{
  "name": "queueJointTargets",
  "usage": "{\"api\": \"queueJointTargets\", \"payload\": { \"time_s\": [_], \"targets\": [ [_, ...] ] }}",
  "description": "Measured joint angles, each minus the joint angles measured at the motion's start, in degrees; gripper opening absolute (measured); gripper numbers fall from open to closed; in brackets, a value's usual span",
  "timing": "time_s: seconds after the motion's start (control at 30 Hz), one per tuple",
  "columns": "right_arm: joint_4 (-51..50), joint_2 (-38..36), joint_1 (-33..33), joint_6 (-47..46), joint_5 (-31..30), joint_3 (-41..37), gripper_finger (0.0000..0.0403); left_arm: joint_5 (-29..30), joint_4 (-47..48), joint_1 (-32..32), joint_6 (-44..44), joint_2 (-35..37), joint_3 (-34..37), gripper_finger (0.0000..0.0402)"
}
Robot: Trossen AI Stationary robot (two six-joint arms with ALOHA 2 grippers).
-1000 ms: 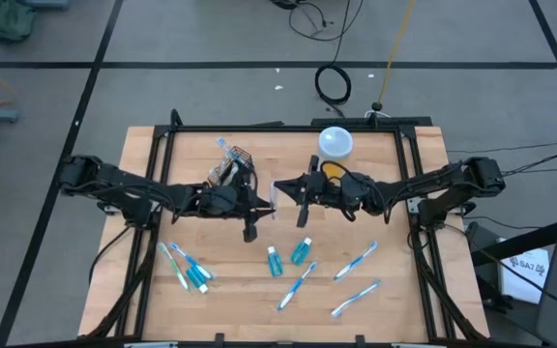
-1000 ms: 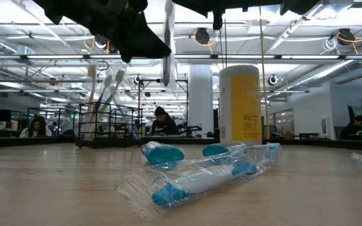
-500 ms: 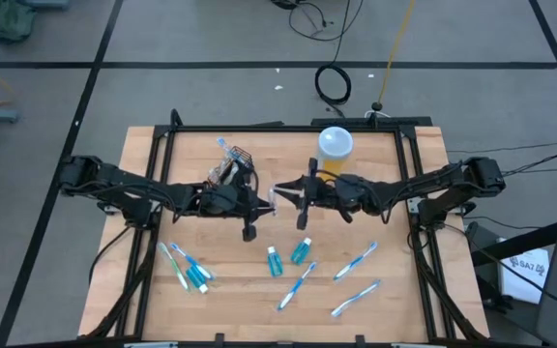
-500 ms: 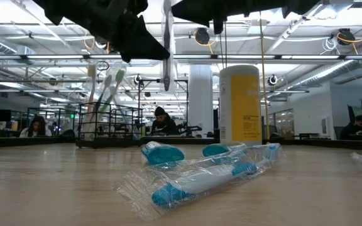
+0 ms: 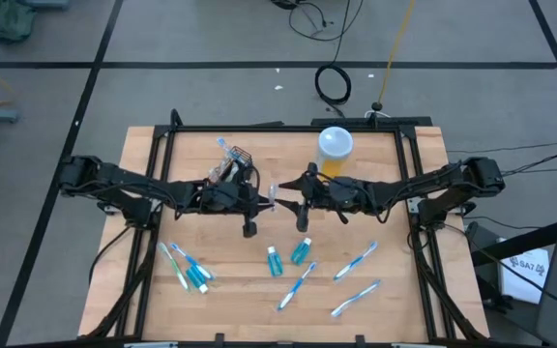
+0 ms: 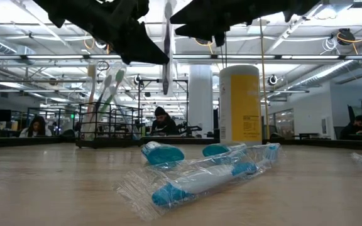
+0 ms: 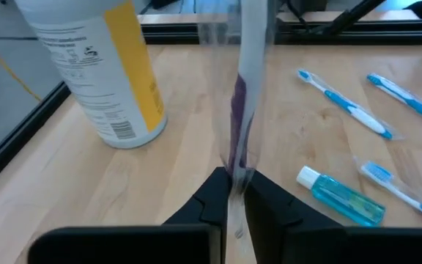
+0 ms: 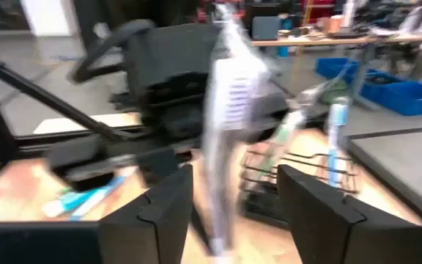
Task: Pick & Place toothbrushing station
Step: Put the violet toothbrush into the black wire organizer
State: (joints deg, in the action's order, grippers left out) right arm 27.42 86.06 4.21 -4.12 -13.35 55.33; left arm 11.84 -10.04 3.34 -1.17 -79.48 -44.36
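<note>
Wrapped toothbrush [image 7: 242, 88], hanging in the air just beside the basket [image 5: 235, 164]: your left gripper [image 7: 232, 192] is pinched on its lower end, your right gripper [image 8: 229, 205] stands spread just short of it; judge it light, stiff, slippery in film—grip the handle.

surface [image 5: 385, 290]: pale wood planks, matt, visible grain
basket [image 5: 232, 166]: thin black wire mesh
toothbrush wrappers [image 6: 187, 179]: clear, crinkled, glossy plastic film
tubes [image 5: 301, 251]: smooth teal plastic, white caps
canister [image 6: 240, 104]: glossy yellow-and-white printed label
left pincer [image 7: 233, 192]: matt black plastic
</note>
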Motion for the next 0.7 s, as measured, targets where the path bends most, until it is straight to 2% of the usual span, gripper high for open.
{"api": "queueJointTargets", "payload": {
  "time_s": [0.23, 0.4, 0.53, 0.7],
  "targets": [
    [0.6, 0.2, -0.1, -1.2, 0.1, -0.1, 0.0210, -0.3, -0.7, -1.2, 0.2, 0.0, 0.0, 0.0016],
    [8.4, 3.1, -0.9, -1.5, 0.2, 0.0, 0.0210, -4.8, -4.3, -1.2, 2.5, 0.0, 0.0, 0.0018],
    [14.2, 7.3, -1.6, -1.8, 0.2, 0.0, 0.0210, -5.8, -5.6, -1.2, 2.8, 0.0, 0.0, 0.0022],
    [19.3, 9.3, -1.6, -1.2, 0.1, -0.1, 0.0181, -5.8, -5.1, -1.2, 2.8, 0.0, 0.0, 0.0023]
  ]
}}
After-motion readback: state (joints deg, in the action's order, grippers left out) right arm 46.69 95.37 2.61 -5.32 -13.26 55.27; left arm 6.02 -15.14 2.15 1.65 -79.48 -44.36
